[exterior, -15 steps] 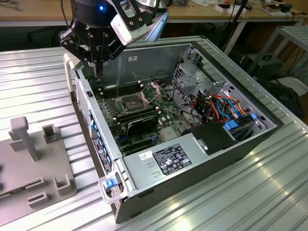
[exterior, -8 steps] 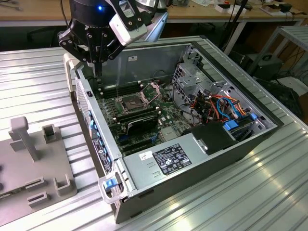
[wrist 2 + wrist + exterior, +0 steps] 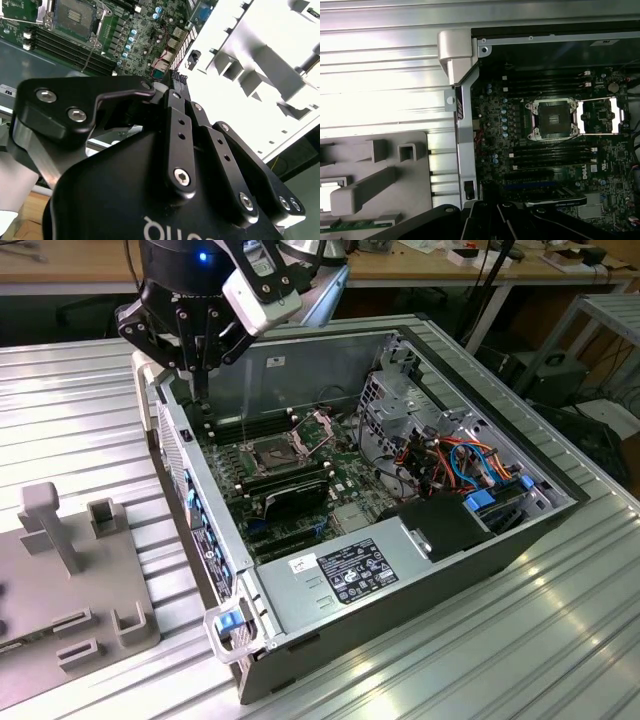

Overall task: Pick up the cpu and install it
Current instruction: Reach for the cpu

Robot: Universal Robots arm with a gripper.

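Ribbed metal table; pincer hangs above the computer case edge.

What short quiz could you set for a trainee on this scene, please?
1. What grey thing lies on the table outside the case, at the exterior view's left?
2. True or false: the socket frame is shut over the socket.
3. The gripper hangs: A. over bare table; B. above the case, by its wall at the exterior view's left; C. resting on the socket.
Key: 1. the grey fixture; 2. false, it is hinged open; 3. B.
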